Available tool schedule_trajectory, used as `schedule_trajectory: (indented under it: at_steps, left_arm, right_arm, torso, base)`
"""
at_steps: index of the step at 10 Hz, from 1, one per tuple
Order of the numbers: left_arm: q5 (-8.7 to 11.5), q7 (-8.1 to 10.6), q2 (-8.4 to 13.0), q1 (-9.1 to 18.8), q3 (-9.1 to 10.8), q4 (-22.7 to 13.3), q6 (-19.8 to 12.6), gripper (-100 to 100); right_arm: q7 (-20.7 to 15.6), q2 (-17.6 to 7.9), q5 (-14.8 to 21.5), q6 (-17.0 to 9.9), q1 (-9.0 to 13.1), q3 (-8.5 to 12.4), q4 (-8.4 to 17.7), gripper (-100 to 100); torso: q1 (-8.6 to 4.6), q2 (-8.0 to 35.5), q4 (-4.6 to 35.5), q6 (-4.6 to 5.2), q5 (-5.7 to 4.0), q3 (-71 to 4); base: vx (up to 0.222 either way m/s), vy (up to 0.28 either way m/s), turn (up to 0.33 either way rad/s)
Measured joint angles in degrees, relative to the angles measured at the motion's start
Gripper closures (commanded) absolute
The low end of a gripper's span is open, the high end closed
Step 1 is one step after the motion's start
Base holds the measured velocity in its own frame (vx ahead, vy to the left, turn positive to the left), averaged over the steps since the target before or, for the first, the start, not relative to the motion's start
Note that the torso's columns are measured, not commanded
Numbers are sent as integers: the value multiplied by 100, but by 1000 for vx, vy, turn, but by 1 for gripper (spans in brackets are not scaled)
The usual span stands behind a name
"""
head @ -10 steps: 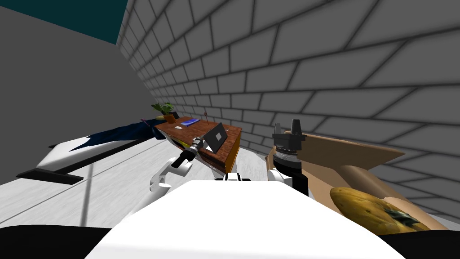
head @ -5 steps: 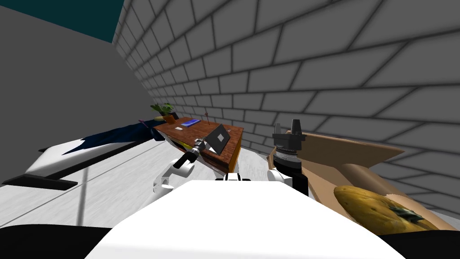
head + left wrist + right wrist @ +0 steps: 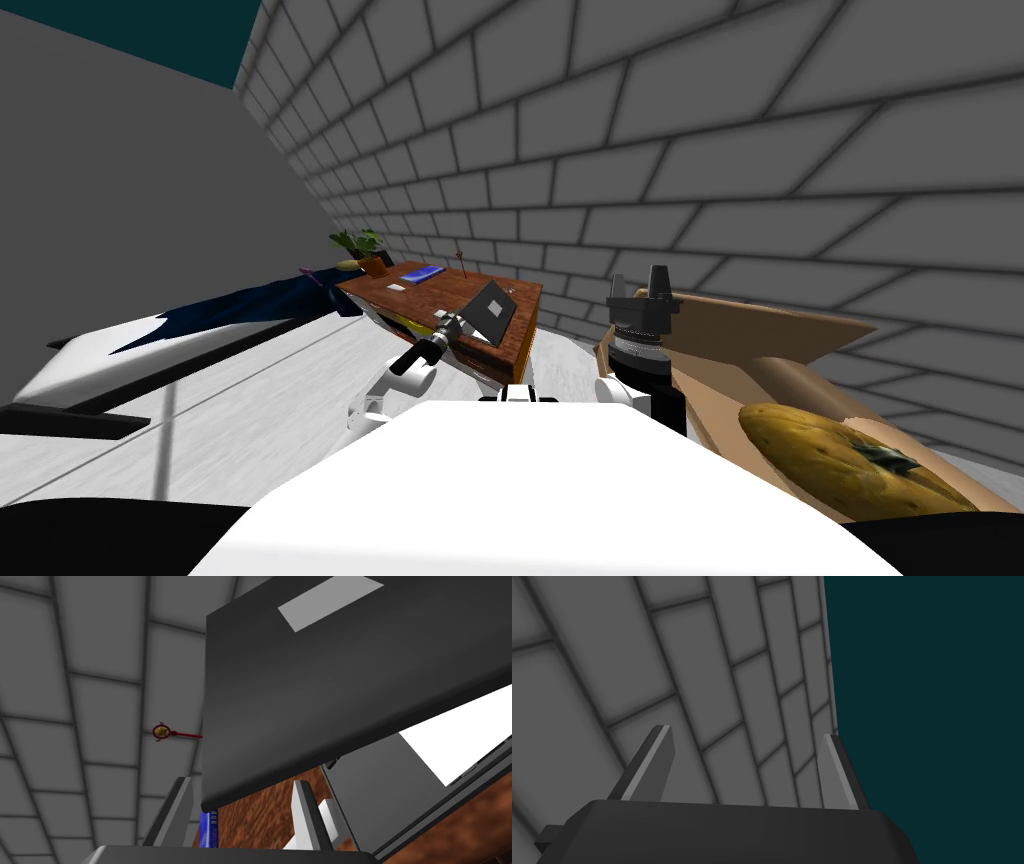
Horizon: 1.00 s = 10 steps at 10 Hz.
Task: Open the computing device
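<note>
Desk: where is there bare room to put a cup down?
The desk is bare between the book and the laptop. The near end is crowded by the laptop and the left gripper; the plant takes the far end.

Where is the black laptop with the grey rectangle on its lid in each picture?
Head view: the partly open black laptop sits on the reddish-brown desk, just past the left gripper.
Left wrist view: its dark lid looms large, right above that gripper's open fingers.
Right wrist view: not in it.
Shared landmark: the reddish-brown desk top.
</note>
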<state>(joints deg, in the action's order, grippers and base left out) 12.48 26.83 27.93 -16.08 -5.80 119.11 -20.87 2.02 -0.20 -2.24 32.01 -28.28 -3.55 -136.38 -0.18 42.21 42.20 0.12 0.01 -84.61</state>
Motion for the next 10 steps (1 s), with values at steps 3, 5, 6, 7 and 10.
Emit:
schedule_trajectory:
  at_steps: [3, 5, 6, 7, 10]
  left_arm:
    - [92, 58, -104, -10, -51, -133, 30, 100]
    - [278, 183, -286, -15, -144, -359, 135, -100]
    - [357, 97, -402, 161, -160, -568, 158, -100]
    - [370, 2, -486, 348, -162, -746, 128, -100]
    - [491, -220, -676, 839, -169, -1209, 60, -100]
  right_arm:
    - [0, 0, 0, 0, 0, 0, 0, 0]
    - [0, -1, 0, 0, 0, 1, 0, 0]
    - [0, 0, 0, 0, 0, 1, 0, 0]
    - [0, 0, 0, 0, 1, 0, 0, 0]
    - [0, 0, 0, 0, 1, 0, 0, 0]
  torso:
    - [22, 7, 7, 0, 4, 5]
    - [40, -5, 4, -9, 9, -3]
    - [12, 12, 9, -15, -1, 6]
    - [-14, 21, 13, -10, -10, 13]
    - [19, 14, 18, -10, -3, 9]
  base:
    - [1, 69, -41]
    - [-27, 106, 47]
    - [-83, 14, 127]
    - [-47, -15, -10]
    - [-49, 1, 90]
